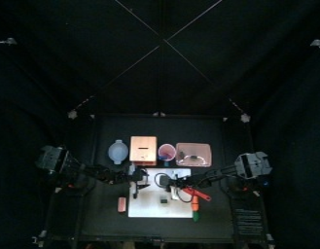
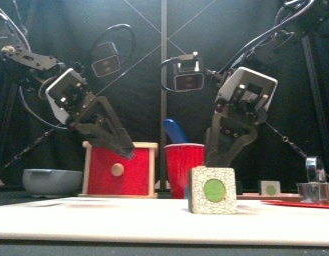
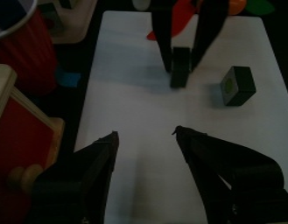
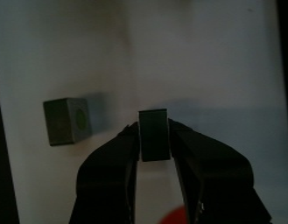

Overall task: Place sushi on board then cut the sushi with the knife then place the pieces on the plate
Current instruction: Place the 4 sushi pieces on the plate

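Closest up, the right gripper (image 4: 153, 131) has its jaws pinched nearly shut on a small dark green sushi block (image 4: 152, 122), which stands upright on the flat white cutting board (image 3: 134, 87) a bit right of centre in the left wrist view. A second dark green block (image 3: 237, 85) sits loose on the board just to the right of it in that view, not touching.

The left gripper (image 3: 144, 136) hangs over the lower part of the board with jaws spread wide and nothing between them.

Progress-wise, I'd say the sushi is on the board and already split into at least two pieces, so the cutting looks done or mostly done. What's left is moving the pieces to the flat pink tray (image 1: 193, 153), up and to the right of the board in the top view. I can't tell if anything's on it yet. A blue-handled utensil is parked in the red cup (image 2: 184, 170), centre of the front view.

No brands or readable writing anywhere that I can make out.
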You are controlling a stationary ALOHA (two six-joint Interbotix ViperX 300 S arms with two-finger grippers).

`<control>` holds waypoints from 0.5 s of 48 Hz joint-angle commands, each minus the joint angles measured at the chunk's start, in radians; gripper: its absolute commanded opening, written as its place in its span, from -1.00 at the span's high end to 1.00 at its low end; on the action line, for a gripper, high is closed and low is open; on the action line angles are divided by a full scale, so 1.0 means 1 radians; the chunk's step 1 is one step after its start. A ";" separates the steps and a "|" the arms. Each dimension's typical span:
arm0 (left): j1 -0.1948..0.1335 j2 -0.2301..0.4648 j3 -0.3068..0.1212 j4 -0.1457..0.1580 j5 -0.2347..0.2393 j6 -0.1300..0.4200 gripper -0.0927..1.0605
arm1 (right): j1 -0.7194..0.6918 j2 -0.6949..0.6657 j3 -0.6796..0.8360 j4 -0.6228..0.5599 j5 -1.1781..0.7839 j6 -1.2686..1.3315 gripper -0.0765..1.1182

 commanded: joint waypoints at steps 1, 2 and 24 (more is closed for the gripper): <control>0.003 -0.005 -0.011 0.000 -0.005 0.003 -0.72 | -0.063 -0.137 0.054 0.005 0.008 -0.002 -0.10; 0.002 -0.005 -0.011 0.000 -0.005 0.003 -0.72 | -0.077 -0.156 0.064 0.006 0.008 -0.002 -0.10; 0.006 -0.005 -0.012 0.000 -0.003 0.003 -0.72 | -0.425 -0.491 0.321 0.000 0.058 -0.009 -0.11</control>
